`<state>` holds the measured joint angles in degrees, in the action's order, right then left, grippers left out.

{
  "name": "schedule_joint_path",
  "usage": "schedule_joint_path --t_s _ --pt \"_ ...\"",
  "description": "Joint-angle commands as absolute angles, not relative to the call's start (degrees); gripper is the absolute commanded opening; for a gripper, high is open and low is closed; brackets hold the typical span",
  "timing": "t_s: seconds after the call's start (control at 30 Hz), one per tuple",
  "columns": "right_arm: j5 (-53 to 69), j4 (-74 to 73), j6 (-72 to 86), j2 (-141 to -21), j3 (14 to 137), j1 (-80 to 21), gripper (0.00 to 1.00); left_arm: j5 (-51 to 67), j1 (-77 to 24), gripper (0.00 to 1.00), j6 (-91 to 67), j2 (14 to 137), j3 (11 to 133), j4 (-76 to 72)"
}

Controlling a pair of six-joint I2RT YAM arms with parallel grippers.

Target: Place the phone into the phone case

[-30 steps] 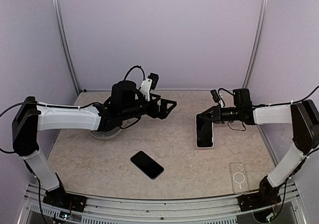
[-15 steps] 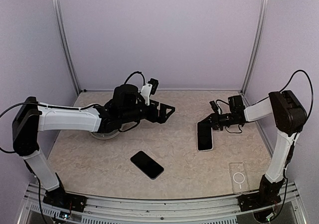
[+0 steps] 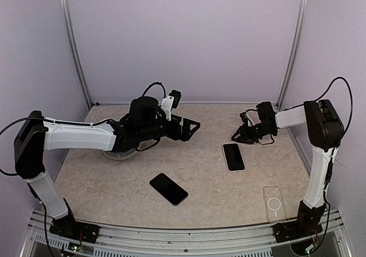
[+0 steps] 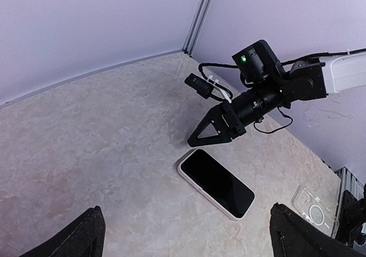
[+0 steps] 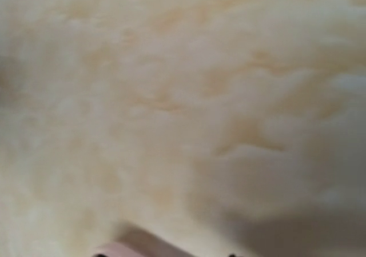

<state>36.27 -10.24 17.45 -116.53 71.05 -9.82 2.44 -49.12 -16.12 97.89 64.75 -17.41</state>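
Note:
A phone with a white rim [image 3: 233, 157] lies flat, screen up, on the right of the table; it also shows in the left wrist view [image 4: 216, 184]. A clear phone case [image 3: 274, 204] lies at the front right, and in the left wrist view [image 4: 311, 208]. A second, all-black phone [image 3: 168, 189] lies at the front centre. My right gripper [image 3: 237, 137] is low over the table just behind the white-rimmed phone, apart from it, open and empty [image 4: 197, 140]. My left gripper [image 3: 191, 125] hovers open and empty over the table's middle.
A round grey disc [image 3: 120, 152] lies under the left arm. Metal corner posts [image 3: 291, 45] and lilac walls close in the back and sides. The right wrist view shows only blurred marble table [image 5: 183, 97] from very close.
My right gripper has laid the white-rimmed phone down flat, let go of it and is now low just behind it. The left arm has barely moved.

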Motion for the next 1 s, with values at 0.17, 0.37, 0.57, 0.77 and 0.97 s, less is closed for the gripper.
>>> schedule_joint_path --t_s 0.17,0.37,0.57,0.77,0.97 --pt "9.7 -26.2 14.1 -107.1 76.3 -13.3 0.35 1.2 -48.5 0.99 -15.8 98.1 65.3 -16.4" --pt "-9.8 -47.2 24.3 -98.1 71.2 -22.6 0.44 -2.0 -48.4 0.99 -15.8 98.1 65.3 -15.0" --pt "-9.3 -56.0 37.2 -89.1 57.1 -30.1 0.48 -10.2 -48.5 0.99 -16.0 95.8 64.8 -11.9" --pt "-0.2 -52.1 42.2 -79.0 43.6 -32.3 0.67 -25.9 -48.6 0.99 -14.5 90.1 61.5 -10.2" --pt "4.9 -48.8 46.1 -76.4 37.4 -35.3 0.5 -32.0 -48.8 0.99 -15.1 85.4 57.6 -10.9"
